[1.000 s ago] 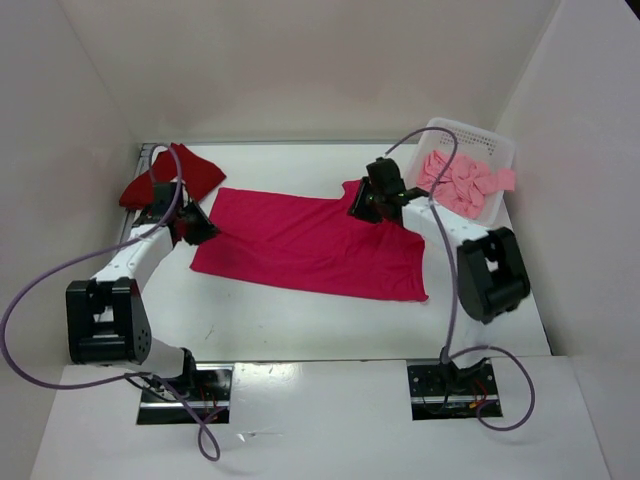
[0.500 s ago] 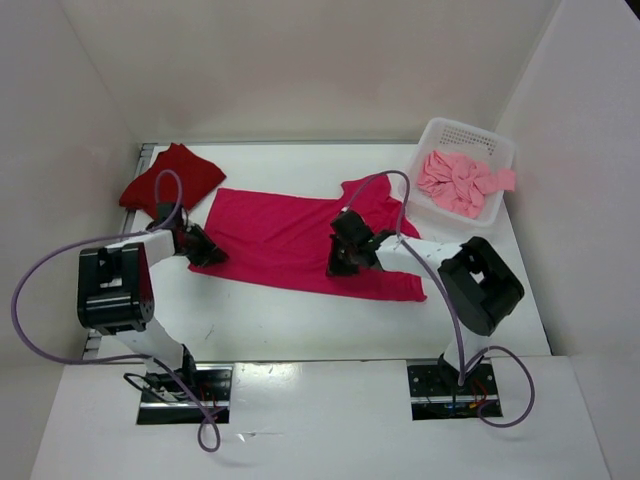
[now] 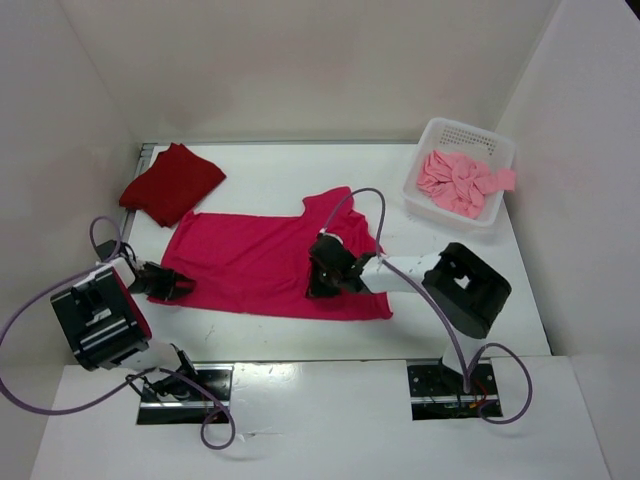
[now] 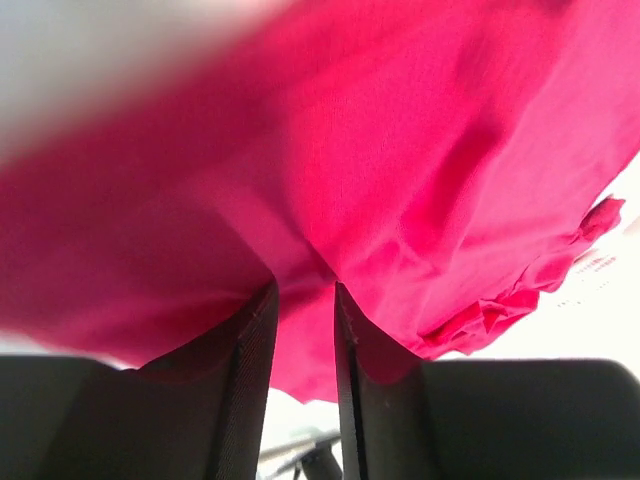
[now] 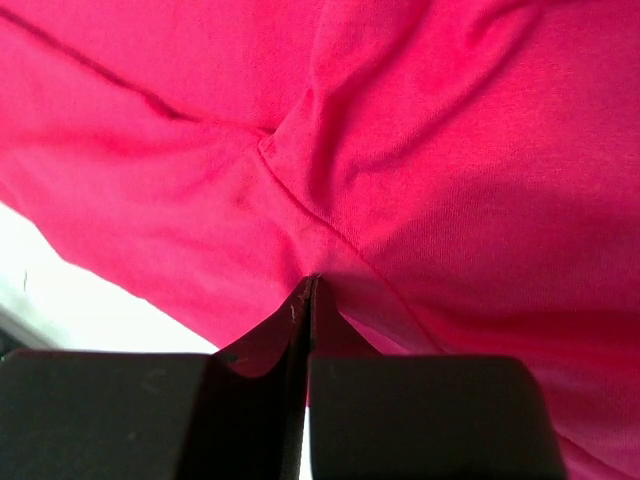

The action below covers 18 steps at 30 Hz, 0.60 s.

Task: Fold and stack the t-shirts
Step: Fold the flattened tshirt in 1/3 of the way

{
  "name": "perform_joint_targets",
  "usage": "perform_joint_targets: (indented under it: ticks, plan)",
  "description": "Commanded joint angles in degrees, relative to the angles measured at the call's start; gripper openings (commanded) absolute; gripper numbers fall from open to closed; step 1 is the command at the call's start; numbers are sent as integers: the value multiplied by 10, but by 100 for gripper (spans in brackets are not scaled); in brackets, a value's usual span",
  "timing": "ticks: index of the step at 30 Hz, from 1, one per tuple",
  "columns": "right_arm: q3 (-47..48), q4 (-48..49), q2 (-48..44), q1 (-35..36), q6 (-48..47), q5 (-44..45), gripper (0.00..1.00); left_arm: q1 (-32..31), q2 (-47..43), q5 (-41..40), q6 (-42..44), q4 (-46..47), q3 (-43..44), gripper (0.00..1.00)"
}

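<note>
Crimson shirt [image 3: 250, 260] sits nipped in your tight-shut right claw [image 5: 308, 285], barely-parted left claw [image 4: 305, 295] over it, seemingly to drag it flat

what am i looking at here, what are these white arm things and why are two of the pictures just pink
Two robot arms are bolted to the near edge of a table. The wide picture looks down from above; the two close-ups come from cameras on the wrists. The left gripper is slightly open and the right gripper pinches the crimson shirt spread out between them, hence all the pink. A folded dark red shirt lies at the far left; a salmon shirt sits crumpled in a white basket.
</note>
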Motion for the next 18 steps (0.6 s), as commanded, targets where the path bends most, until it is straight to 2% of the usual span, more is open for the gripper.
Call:
perform_joint_targets:
  ticks: [1,4,8,11,13,16,17,18]
  plan:
    - [-69,-66,-13,39,24,12,0,-1,-57,-2,14,-109,-11,36]
    - [-136,-108,-93,39,40,30,0,-14,-90,4,21,-131,-11,42]
    - [-178,-165,-198,39,46,31,2,-42,-130,11,26,-139,-12,47]
    - [-185,-170,-235,39,37,4,10,-55,-165,-19,31,-131,16,50]
    - [-142,-175,-235,33,5,-9,21,-79,-172,-44,31,-106,40,51]
    - [-59,-211,-242,-11,-33,-15,37,-135,-156,-108,31,-46,102,45]
    - [-42,-218,-242,-31,-58,-15,39,-150,-137,-149,36,-11,115,38]
    - [-19,-219,-250,-57,-71,-15,36,-175,-122,-170,43,3,141,33]
